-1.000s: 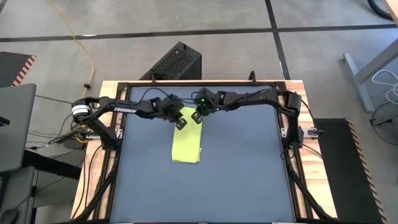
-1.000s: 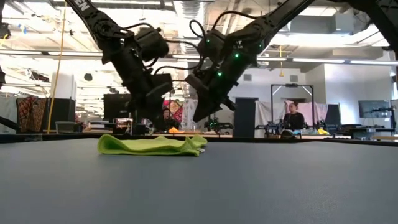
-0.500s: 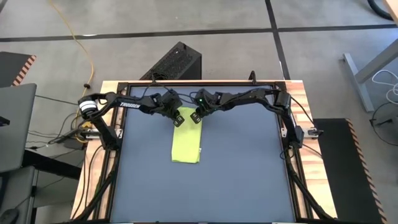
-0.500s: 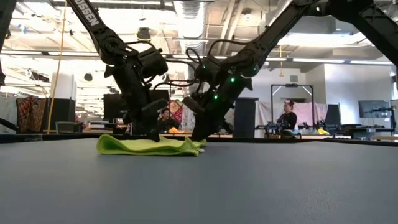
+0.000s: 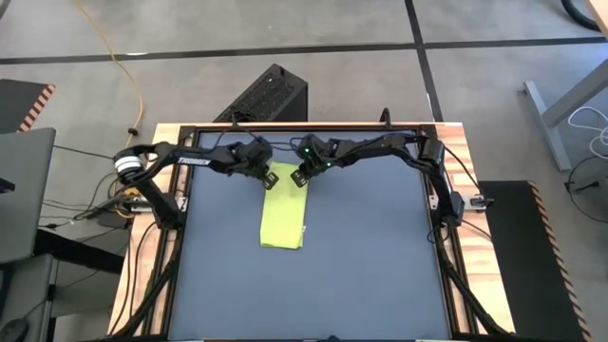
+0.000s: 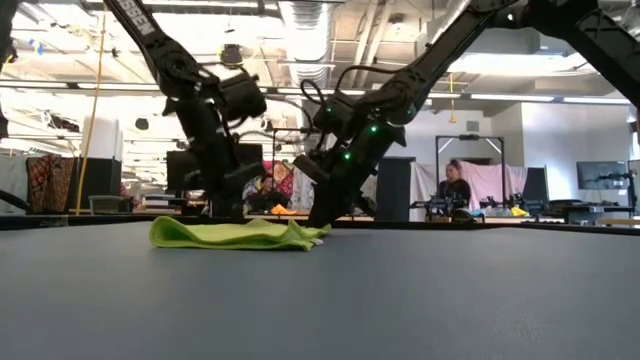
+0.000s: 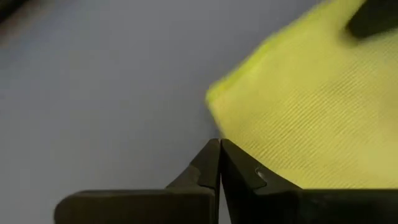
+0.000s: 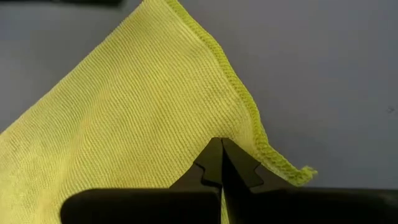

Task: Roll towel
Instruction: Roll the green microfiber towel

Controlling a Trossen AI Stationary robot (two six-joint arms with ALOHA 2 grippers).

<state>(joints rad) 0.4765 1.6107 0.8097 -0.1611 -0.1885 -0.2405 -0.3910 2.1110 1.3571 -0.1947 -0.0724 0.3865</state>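
Note:
The lime towel lies flat on the dark table as a folded strip that runs from far to near; it also shows in the low view. My left gripper is just above the towel's far left corner and my right gripper at its far right corner, side by side. Both are shut; only the right one is on the cloth. In the low view the left gripper and the right gripper reach down toward the towel's far end. My left gripper has its shut fingertips a little above the towel's side edge, close to the far left corner. It comes slanting down from the far side. The towel lies flat on the table. My right gripper has its shut fingertips on the towel's far end, just inside the hemmed edge near the far right corner. It comes slanting down from the far side. The cloth around the tips lies flat on the table; one layer or several, I cannot tell.
The table's black frame runs close behind both grippers at the far edge. Bare table surface lies to the near, left and right of the towel. A person shows in the room beyond the table.
Both grippers have gone down over the towel's far end, only the right one onto the cloth, moving a little toward the far edge. The towel stays flat; it has slid slightly toward the table's left.

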